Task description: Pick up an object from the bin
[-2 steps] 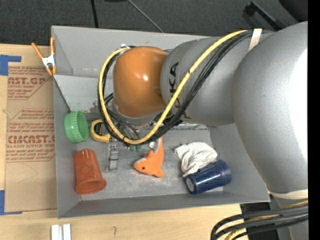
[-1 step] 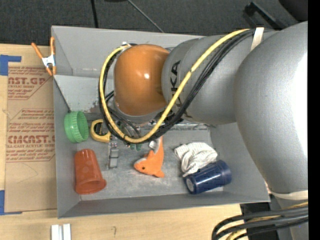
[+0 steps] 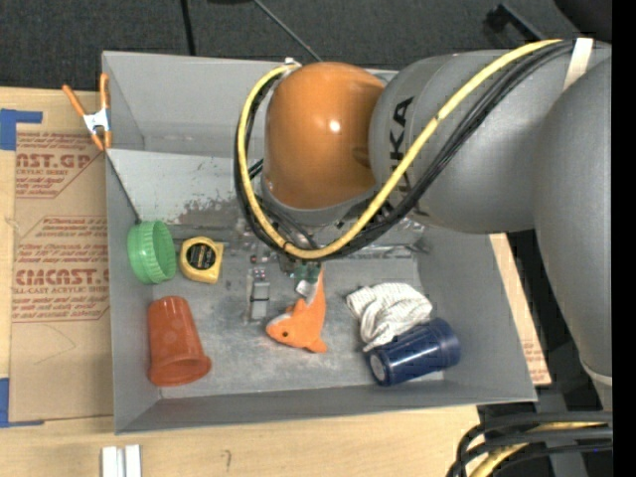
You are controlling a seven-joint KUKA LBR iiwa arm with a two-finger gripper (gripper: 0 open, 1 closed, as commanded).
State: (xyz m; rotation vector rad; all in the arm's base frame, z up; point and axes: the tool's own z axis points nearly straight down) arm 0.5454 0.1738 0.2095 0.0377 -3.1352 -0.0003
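Note:
My gripper (image 3: 282, 294) hangs under the arm's orange dome near the middle of the bin, open, its two fingers (image 3: 259, 298) set apart. An orange toy fish (image 3: 301, 328) lies just in front of the fingertips, its tail pointing up beside the right finger. I cannot tell whether the finger touches the tail. Nothing sits between the fingers. A yellow tape measure (image 3: 201, 259) lies to the left of the gripper. A white bundle of cloth or rope (image 3: 390, 309) lies to its right.
A green ribbed cup (image 3: 150, 251) lies on its side by the left wall. An orange cup (image 3: 176, 341) lies at the front left. A dark blue cup (image 3: 415, 352) lies at the front right, against the white bundle. The arm covers the bin's back right.

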